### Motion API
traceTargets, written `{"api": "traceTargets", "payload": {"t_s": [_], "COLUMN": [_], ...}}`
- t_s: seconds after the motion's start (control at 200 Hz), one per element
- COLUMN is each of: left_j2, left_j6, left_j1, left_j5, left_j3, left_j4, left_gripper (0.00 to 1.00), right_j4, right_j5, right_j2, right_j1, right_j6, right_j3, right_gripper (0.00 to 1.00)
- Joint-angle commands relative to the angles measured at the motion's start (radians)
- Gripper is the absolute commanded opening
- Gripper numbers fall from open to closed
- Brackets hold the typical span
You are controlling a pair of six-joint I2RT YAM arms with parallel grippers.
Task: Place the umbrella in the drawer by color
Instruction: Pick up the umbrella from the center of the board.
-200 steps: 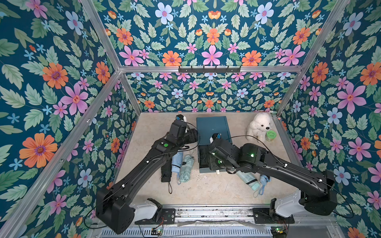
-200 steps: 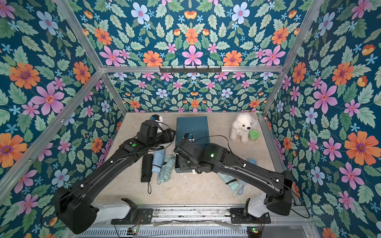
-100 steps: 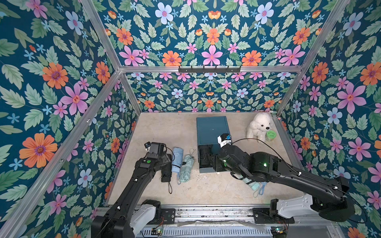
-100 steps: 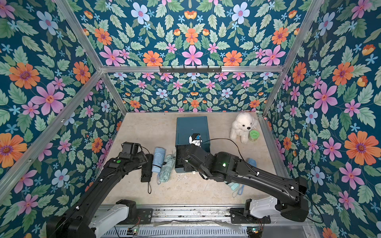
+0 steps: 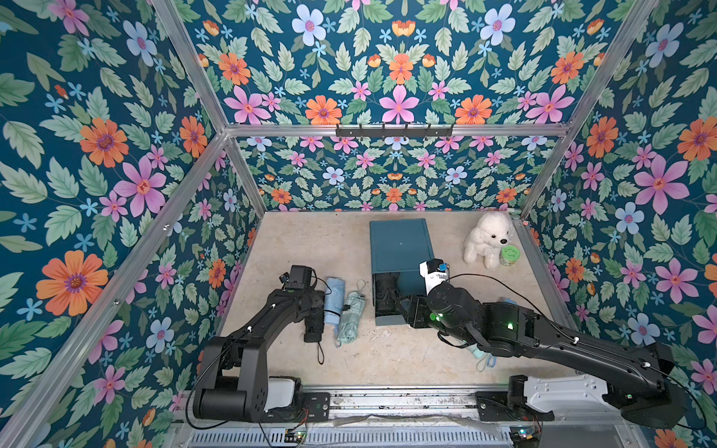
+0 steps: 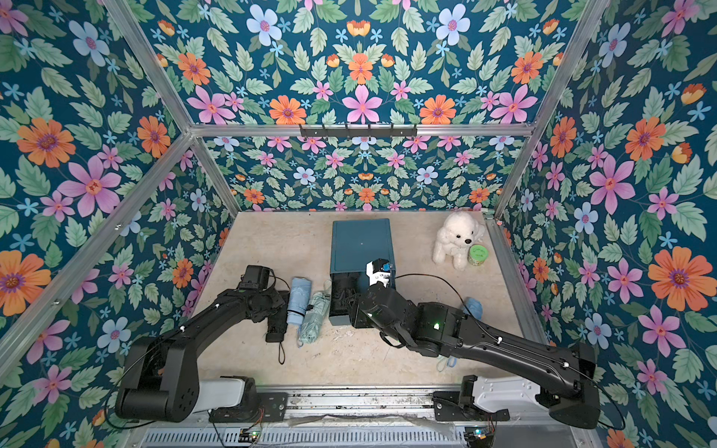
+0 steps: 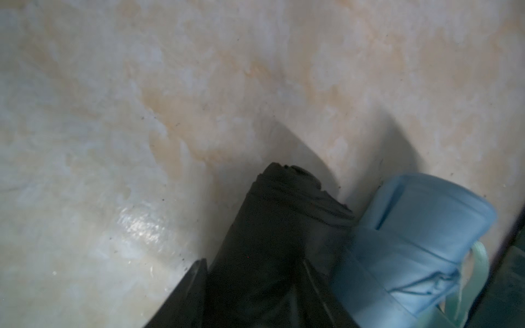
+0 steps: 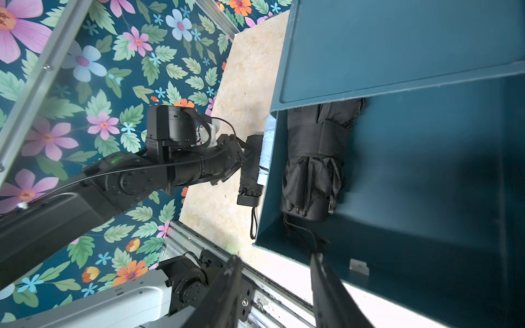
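**Left pincer** (image 5: 313,307): down over the far half of the loose black umbrella (image 5: 312,329), with a jaw on either side. In the left wrist view one finger (image 7: 193,284) lies against the fabric. Whether the jaws are clamped cannot be told.

**Loose black umbrella:** folded, flat on the bench (image 5: 310,240) toward its left edge, with the wrist strap trailing toward the near edge.

**Light blue umbrella** (image 5: 334,300): folded, touching the loose black umbrella on its right side.

**Mint umbrella** (image 5: 351,318): folded, just beside the light blue one, between it and the drawer.

**Right pincer** (image 8: 272,255): jaws part-way apart with nothing clamped, above the near part of the open drawer. In the right wrist view one finger (image 8: 326,284) shows over the front wall and the other is outside it.

**Drawer** (image 8: 412,184): teal, standing open toward the near edge from the teal cabinet (image 5: 399,244) at mid-bench.

**Stowed black umbrella** (image 8: 315,164): folded, inside the drawer along its left wall.

**Pale umbrella** (image 5: 476,350): near the bench's near edge, mostly hidden under the right arm.

**White plush dog** (image 5: 489,240): sitting at the far right corner, with a green tub (image 5: 509,255) beside it.
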Motion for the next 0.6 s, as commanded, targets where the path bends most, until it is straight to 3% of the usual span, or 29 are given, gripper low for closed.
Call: {"api": "traceTargets", "payload": {"t_s": [0.0, 0.295, 0.46, 0.595], "left_j2": [0.014, -0.018, -0.137, -0.261], "left_j6": [-0.038, -0.059, -0.026, 0.041], "left_j1": [0.003, 0.003, 0.003, 0.001], "left_j5": [-0.06, -0.156, -0.233, -0.205], "left_j3": [-0.031, -0.032, 0.04, 0.198], "left_j4": [-0.001, -0.05, -0.144, -0.257], "left_gripper": [0.44, 0.0, 0.0, 0.0], "right_j4": [0.046, 0.125, 0.199, 0.207], "right_j5": [-0.005, -0.049, -0.093, -0.102], "right_j2": [-0.002, -0.016, 0.016, 0.061], "right_j1": [0.001, 0.001, 0.004, 0.009], "right_j6": [0.007, 0.04, 0.046, 0.014], "right_j3": [-0.005, -0.077, -0.091, -0.035], "right_gripper": [0.45, 0.44, 0.44, 0.45]}}
